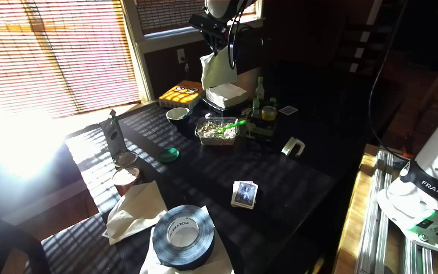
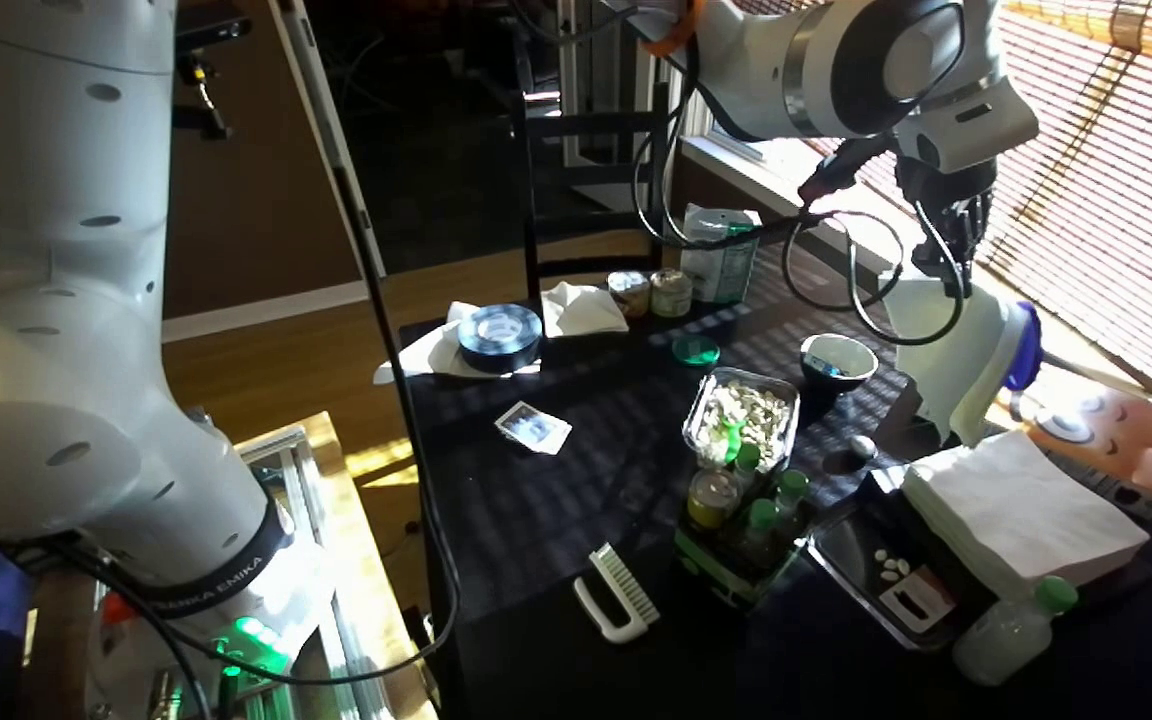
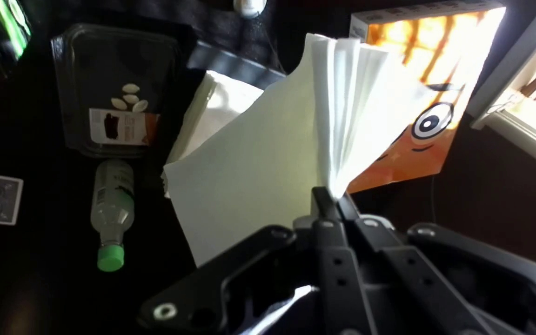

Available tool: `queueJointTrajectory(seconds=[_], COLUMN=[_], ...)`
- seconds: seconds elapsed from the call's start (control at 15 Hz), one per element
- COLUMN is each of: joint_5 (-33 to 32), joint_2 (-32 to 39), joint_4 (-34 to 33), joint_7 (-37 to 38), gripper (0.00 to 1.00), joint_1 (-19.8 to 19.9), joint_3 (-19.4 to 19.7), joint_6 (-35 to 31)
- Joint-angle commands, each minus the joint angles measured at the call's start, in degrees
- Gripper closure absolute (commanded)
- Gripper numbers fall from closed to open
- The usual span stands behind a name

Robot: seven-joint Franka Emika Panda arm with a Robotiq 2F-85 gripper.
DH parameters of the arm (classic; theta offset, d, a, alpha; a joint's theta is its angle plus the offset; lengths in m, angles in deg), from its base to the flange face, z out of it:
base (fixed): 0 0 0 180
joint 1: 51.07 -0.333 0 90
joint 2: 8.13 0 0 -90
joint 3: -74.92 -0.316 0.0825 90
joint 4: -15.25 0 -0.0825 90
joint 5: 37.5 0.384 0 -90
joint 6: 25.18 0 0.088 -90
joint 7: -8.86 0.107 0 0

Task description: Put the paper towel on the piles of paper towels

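Observation:
My gripper [image 3: 335, 197] is shut on the pale paper towel [image 3: 258, 172], pinching it at the fingertips so that it hangs in folds. In both exterior views the gripper [image 1: 215, 51] [image 2: 948, 275] is raised above the table with the towel [image 1: 219, 72] [image 2: 941, 340] hanging below it. The pile of paper towels [image 2: 1031, 510] is a flat whitish stack beside a clear tray. In an exterior view the towel hangs above and partly behind the pile [image 1: 227, 95]. In the wrist view the towel hides much of the pile [image 3: 231, 100].
An orange box with cartoon eyes [image 3: 428, 125] is beside the pile. A clear plastic tray [image 2: 861, 580] and a green-capped bottle [image 2: 1006, 635] are close to it. A bowl [image 2: 839, 362], a food container [image 2: 744, 415], a bottle caddy [image 2: 736, 560] and a white brush [image 2: 618, 595] stand nearby.

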Motion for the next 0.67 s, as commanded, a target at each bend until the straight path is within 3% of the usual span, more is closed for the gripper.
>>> queueJointTrajectory(seconds=[0.0, 0.4, 0.6], joint_5=[3.9, 10.0, 13.0], joint_2=[4.8, 15.2, 20.5], joint_4=[-7.1, -23.1, -31.3], joint_7=[-8.5, -20.9, -21.6], gripper=[0.99, 0.99, 0.99], joint_1=[4.8, 10.9, 12.0], joint_3=[-1.0, -1.9, -1.7], joint_6=[-0.6, 2.6, 6.2])
